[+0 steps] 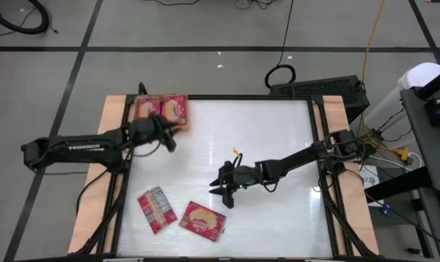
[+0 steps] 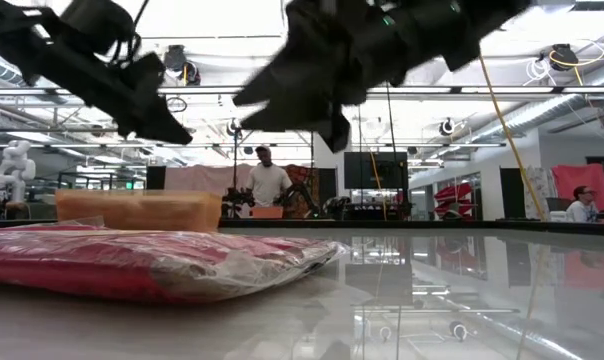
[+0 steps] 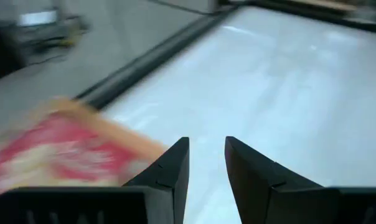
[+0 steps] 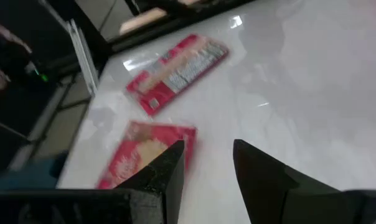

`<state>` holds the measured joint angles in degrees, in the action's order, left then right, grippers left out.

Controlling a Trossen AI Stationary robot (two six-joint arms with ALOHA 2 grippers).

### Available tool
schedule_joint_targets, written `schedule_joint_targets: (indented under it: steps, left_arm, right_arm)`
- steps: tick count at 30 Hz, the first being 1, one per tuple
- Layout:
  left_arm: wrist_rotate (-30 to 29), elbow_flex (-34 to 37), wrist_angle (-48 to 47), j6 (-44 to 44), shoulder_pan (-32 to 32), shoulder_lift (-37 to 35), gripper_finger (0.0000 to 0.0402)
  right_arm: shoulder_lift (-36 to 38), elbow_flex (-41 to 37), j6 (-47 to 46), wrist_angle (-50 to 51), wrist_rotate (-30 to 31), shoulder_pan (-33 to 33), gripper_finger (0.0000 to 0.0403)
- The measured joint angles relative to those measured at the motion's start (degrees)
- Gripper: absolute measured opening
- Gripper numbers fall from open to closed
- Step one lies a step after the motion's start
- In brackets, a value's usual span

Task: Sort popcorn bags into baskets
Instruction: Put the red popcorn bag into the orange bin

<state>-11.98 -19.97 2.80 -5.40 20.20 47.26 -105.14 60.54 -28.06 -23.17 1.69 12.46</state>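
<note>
The orange basket [image 1: 186,98] stands at the table's far left corner, holding two red popcorn bags [image 1: 175,110]. My left gripper [image 1: 169,140] hovers just off the basket's near side, open and empty; its wrist view shows the basket's rim [image 3: 113,127] and a red bag [image 3: 57,152] beside the fingers. Two more popcorn bags lie flat near the front edge: one label side up [image 1: 156,209], one picture side up [image 1: 202,220]. My right gripper [image 1: 224,193] hangs open and empty above the table, just right of them, and sees both [image 4: 175,71] [image 4: 144,162].
Light wooden boards [image 1: 107,131] [image 1: 336,116] and black frame rails flank the white tabletop [image 1: 278,145]. In the low view the nearest bag [image 2: 152,262] lies in front, with the basket [image 2: 142,208] behind it. A person [image 2: 269,180] stands in the room beyond the table.
</note>
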Motion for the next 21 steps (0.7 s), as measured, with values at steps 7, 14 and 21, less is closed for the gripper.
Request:
schedule_joint_targets:
  steps: [7, 14, 21]
  left_arm:
    - [-5.7, 0.0, 1.3, -3.2, -20.2, -0.1, 0.0106]
    - [-13.6, 0.0, -0.4, -8.4, -33.3, -0.1, 0.0106]
    - [-17.7, 0.0, -1.8, -10.4, -38.1, -0.1, 0.0106]
  right_arm:
    - [-1.4, 4.2, -1.7, 1.1, 1.7, 0.8, 0.0146]
    - [-9.1, 10.3, -2.9, 1.3, 1.2, 0.7, 0.019]
    - [-19.2, 19.1, -3.2, 0.8, -6.9, -0.9, 0.0215]
